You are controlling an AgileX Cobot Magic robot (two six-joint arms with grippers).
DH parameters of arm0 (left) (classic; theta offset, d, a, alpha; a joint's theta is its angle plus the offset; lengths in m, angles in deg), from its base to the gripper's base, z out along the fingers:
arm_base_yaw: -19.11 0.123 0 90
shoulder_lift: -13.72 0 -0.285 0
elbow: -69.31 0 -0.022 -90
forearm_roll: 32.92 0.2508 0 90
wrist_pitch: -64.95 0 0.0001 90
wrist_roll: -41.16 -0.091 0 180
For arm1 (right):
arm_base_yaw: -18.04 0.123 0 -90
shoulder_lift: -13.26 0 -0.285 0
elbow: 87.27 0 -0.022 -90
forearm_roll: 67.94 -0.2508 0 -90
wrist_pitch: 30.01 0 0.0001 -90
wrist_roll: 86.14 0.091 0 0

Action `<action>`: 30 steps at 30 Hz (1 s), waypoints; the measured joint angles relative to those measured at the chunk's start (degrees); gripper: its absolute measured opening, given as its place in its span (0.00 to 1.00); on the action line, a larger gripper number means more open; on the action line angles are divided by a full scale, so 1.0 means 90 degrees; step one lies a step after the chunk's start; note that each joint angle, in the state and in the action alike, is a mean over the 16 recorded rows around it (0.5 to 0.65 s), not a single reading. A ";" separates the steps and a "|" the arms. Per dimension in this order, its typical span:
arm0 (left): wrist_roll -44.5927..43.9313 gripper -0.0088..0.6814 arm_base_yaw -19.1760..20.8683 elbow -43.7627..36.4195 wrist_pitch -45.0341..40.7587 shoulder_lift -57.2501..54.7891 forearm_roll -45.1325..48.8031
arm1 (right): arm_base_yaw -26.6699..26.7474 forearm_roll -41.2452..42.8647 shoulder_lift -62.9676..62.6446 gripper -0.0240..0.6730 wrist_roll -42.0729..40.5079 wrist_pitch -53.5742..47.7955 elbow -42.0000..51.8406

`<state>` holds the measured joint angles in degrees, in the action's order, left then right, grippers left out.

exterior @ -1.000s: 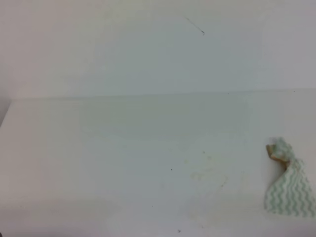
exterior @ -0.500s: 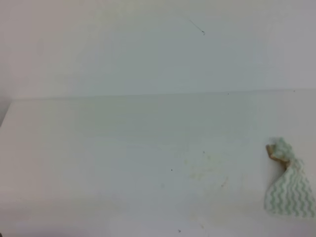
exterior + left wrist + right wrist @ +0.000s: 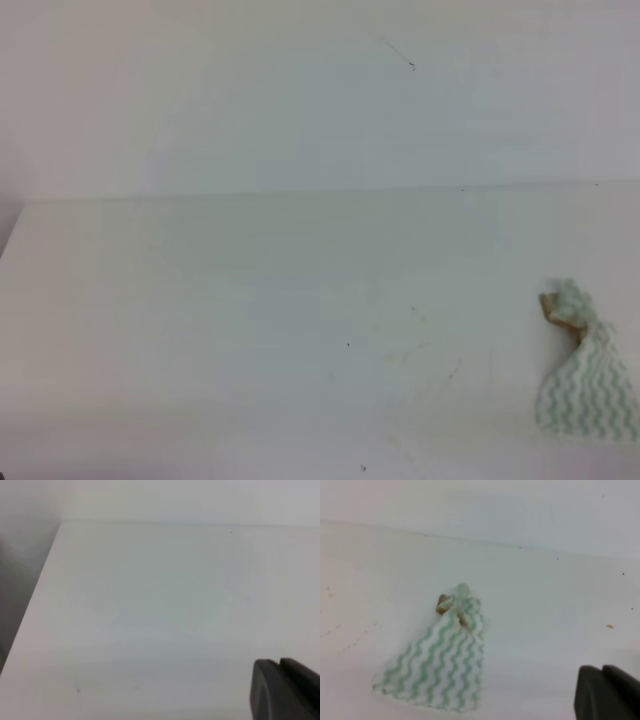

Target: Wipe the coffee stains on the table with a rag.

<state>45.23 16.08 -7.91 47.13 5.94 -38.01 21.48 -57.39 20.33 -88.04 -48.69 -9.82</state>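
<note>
The rag, white with pale green wavy stripes and a brownish bunched corner, lies loose on the table near its right edge. Only faint tan specks of the coffee stains show, left of the rag. In the right wrist view the rag lies ahead and to the left of my right gripper, whose dark fingers are pressed together with nothing between them. A few tan specks dot the surface there. My left gripper hangs over bare tabletop, fingers together and empty. Neither gripper appears in the exterior high view.
A white wall rises behind the table's straight far edge. The table's left edge drops off beside a grey gap. Tiny dark specks dot the tabletop.
</note>
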 joint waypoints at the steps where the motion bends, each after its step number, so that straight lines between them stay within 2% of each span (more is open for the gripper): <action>1: 0.0000 0.01 0.0032 0.0000 0.0000 0.0000 0.0000 | 0.0000 0.0000 0.0000 0.03 0.0000 -0.0001 0.0000; 16: 0.0000 0.01 0.0776 0.0000 0.0000 0.0000 0.0000 | 0.0000 0.0001 0.0000 0.03 0.0014 -0.0010 0.0000; 30: 0.0000 0.01 0.0896 0.0000 0.0000 0.0000 0.0000 | 0.0000 0.0001 0.0002 0.03 0.0026 -0.0010 0.0000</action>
<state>45.23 24.15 -7.91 47.13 5.94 -38.01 21.48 -57.38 20.34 -87.81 -48.78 -9.82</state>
